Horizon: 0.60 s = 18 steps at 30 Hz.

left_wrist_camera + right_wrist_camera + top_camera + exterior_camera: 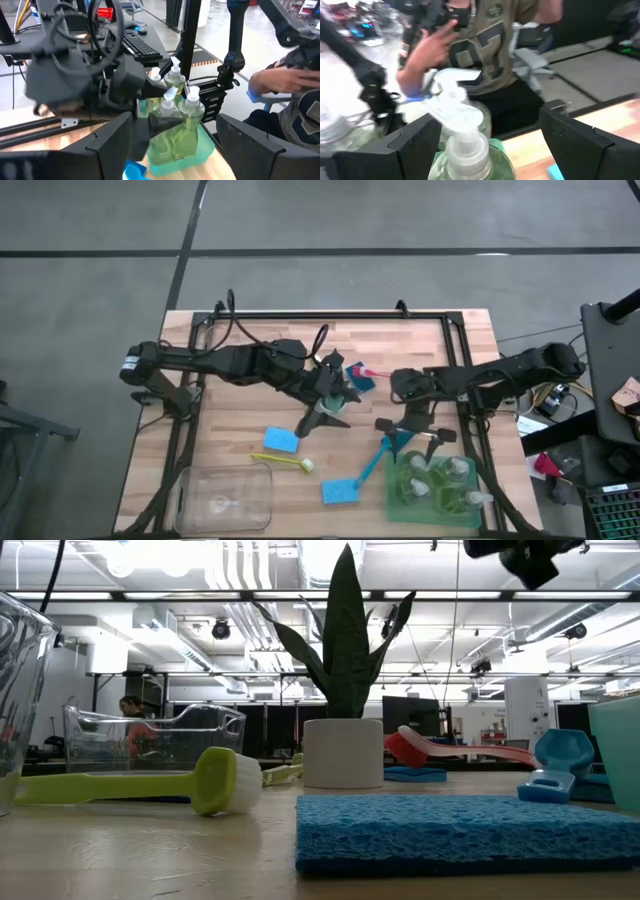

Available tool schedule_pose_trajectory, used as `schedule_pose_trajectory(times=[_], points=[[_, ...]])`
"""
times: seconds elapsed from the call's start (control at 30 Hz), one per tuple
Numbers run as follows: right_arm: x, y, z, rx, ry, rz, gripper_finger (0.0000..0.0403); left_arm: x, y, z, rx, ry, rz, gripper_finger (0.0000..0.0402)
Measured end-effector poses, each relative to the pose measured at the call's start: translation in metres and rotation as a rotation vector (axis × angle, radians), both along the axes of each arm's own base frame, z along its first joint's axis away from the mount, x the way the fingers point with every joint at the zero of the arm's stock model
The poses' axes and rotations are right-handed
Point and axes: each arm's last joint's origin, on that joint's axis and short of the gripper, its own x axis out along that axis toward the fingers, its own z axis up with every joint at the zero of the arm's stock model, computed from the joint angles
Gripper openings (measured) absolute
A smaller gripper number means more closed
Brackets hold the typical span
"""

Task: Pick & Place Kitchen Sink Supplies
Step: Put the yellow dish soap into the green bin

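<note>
My right gripper (414,442) hangs open above the bottles (440,480) in the tray (395,498); my left gripper (325,418) gapes too. Dropping crooked, I could topple them.

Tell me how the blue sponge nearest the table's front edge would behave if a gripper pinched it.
The blue sponge looks porous and thick, so it would probably squash and feel light. It lies flat, so it is unlikely to roll or tip. Its rough surface should give decent grip.
</note>
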Motion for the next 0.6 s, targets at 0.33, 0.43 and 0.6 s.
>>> schedule_pose_trajectory(times=[0.33,0.43,0.6], points=[[-0.001,0.001,-0.015,0.017,0.187,0.027,0.0327,0.001,0.000,0.003,-0.004,-0.037,0.000,0.0282],[-0.003,0.001,-0.014,0.035,0.214,0.045,0.0327,0.001,0.000,0.004,-0.004,-0.040,0.000,0.0282],[-0.007,0.003,-0.014,0.052,0.197,0.095,0.0326,0.001,0.000,0.004,-0.003,-0.039,0.000,0.0282]])
